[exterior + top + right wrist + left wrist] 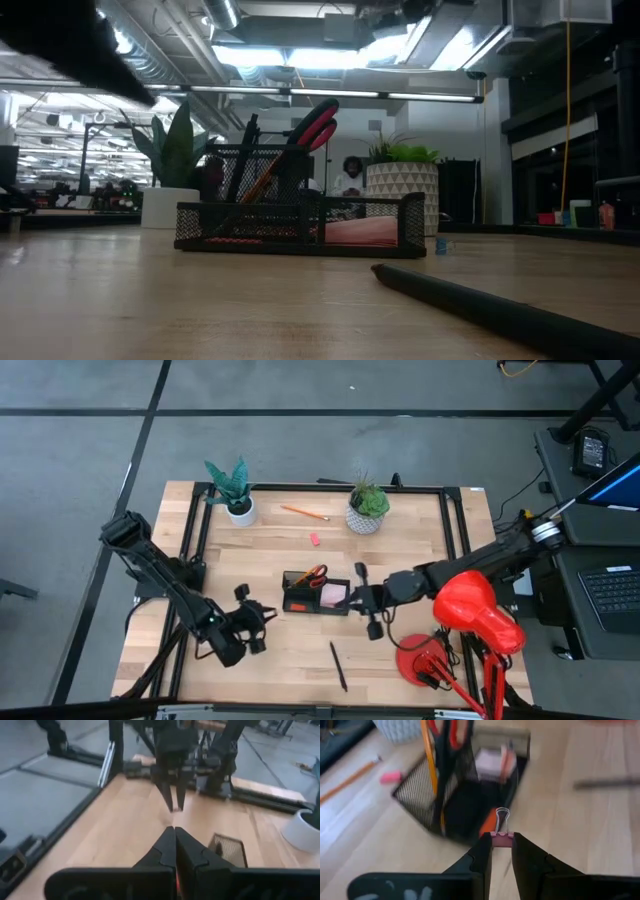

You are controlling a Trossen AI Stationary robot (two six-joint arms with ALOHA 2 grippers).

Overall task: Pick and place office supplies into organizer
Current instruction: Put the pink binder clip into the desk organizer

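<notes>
Already the black mesh organizer [315, 593] near the table's [270, 670] middle holds the red-handled scissors [314, 575] and an orange pencil upright in its tall cup, with the pink sticky-note block [334, 595] in the low tray. The left pincer [501, 851], just to the organizer's left, grips a pink binder clip [502, 832] by its body, wire handles pointing toward the mesh; delivery looks like the step in hand. The right pincer [175, 837] hangs fully closed and empty just right of the organizer. Left to do, I judge: 1 orange pencil [304, 512] between the 2 plants, 1 pink eraser [314, 539], and 1 dark pen [338, 665] near the front edge.
</notes>
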